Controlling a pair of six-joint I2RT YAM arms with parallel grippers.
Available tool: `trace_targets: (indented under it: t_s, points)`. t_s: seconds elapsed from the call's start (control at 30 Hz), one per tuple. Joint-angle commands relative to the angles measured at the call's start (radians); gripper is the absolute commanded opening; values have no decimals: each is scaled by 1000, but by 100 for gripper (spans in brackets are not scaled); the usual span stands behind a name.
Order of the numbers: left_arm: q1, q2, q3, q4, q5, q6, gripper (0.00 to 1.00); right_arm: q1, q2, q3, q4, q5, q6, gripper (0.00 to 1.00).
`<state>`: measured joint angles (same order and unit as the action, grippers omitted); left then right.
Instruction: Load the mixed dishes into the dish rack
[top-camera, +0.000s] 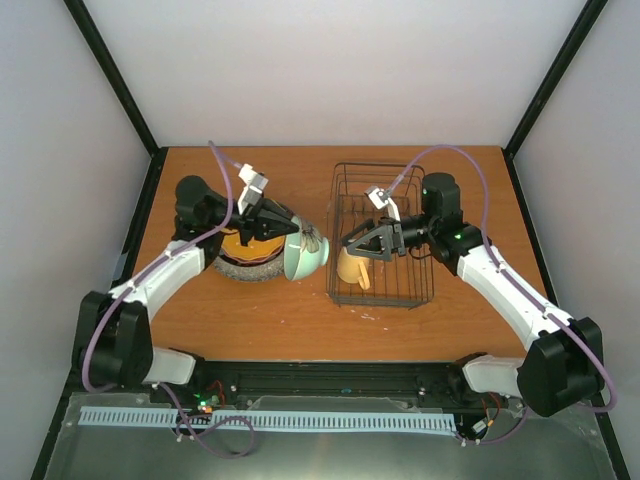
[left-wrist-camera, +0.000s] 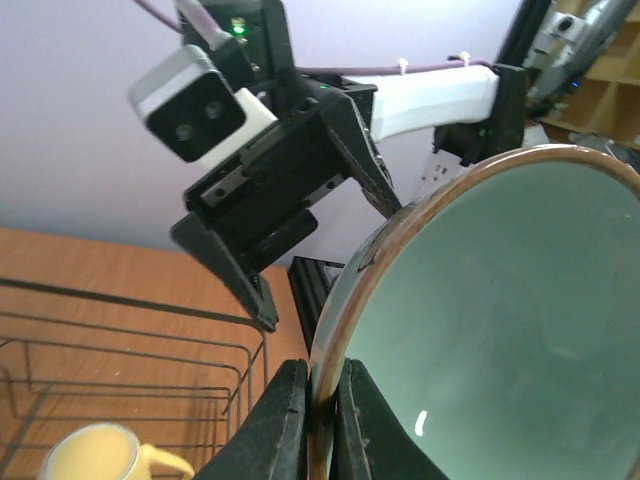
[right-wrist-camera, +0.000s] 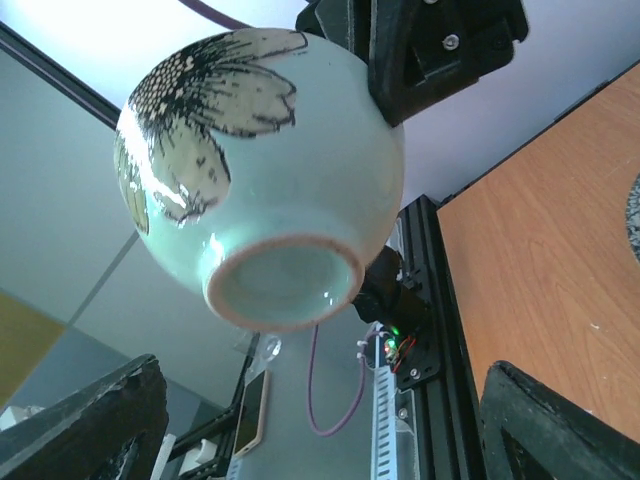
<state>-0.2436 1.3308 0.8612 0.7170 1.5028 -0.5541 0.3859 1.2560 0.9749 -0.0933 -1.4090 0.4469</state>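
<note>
**Left arm has the bowl, right gripper free**

Table (top-camera: 300, 310) is cut off at the near edge by the arm bases. Dish rack (top-camera: 381, 236): black wire, low sides, right of centre. Plate stack (top-camera: 248, 262) is mostly hidden under the left arm; only an orange patch and a dark rim show. Pale green bowl (top-camera: 306, 252) has a brown rim and a dark flower print. It is tipped on edge just left of the rack, with the left gripper (left-wrist-camera: 322, 405) pinching its rim. Yellow mug (top-camera: 352, 268) is in the rack's near-left corner. Right gripper (top-camera: 360, 245) is spread wide over the rack, holding nothing.

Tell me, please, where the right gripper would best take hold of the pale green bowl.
Probably its foot, one finger on each side. The bowl hangs on its side, foot toward the open right gripper, and its round body looks too wide to span.
</note>
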Motion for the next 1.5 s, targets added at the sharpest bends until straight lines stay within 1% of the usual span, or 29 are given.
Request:
trace_targets:
  t_s: [0.0, 0.23, 0.27, 0.4, 0.47, 0.7, 0.9, 1.0, 1.1, 1.27, 1.33, 1.4, 1.47]
  points:
    - [-57, 83, 83, 411, 43, -248, 1, -1, -3, 2, 66, -50, 52, 84]
    - [-111, 262, 159, 825, 14, -525, 1, 3, 5, 21, 45, -68, 58, 83]
    - [-113, 286, 171, 879, -9, -566, 1, 6, 6, 23, 41, -72, 59, 83]
    - [-116, 379, 236, 1046, -48, -690, 1, 11, 3, 33, 27, -79, 49, 83]
    - [-119, 423, 267, 1102, -61, -741, 1, 11, 0, 41, 25, -78, 48, 82]
    - [-155, 476, 323, 1104, -69, -734, 1, 10, 8, 48, 47, -60, 58, 79]
    - [-174, 493, 328, 1105, -82, -726, 1, 10, 8, 22, 159, -38, 147, 76]
    - [-179, 493, 325, 1106, -91, -720, 1, 12, 11, -8, 266, -22, 227, 76]
    - [-180, 487, 338, 1106, -79, -719, 0, 12, 31, -16, 211, -9, 180, 76]
    - [-178, 457, 369, 1103, -44, -734, 1, 12, 33, -57, 172, -1, 134, 75]
    - [-173, 427, 362, 1039, -38, -689, 1, 9, 25, -52, 126, 10, 104, 75]
    - [-170, 384, 336, 930, -36, -595, 1, 10, 12, -51, 116, 26, 99, 75]
    - [-171, 345, 318, 819, -33, -498, 1, 8, 6, -36, 50, 47, 44, 77]
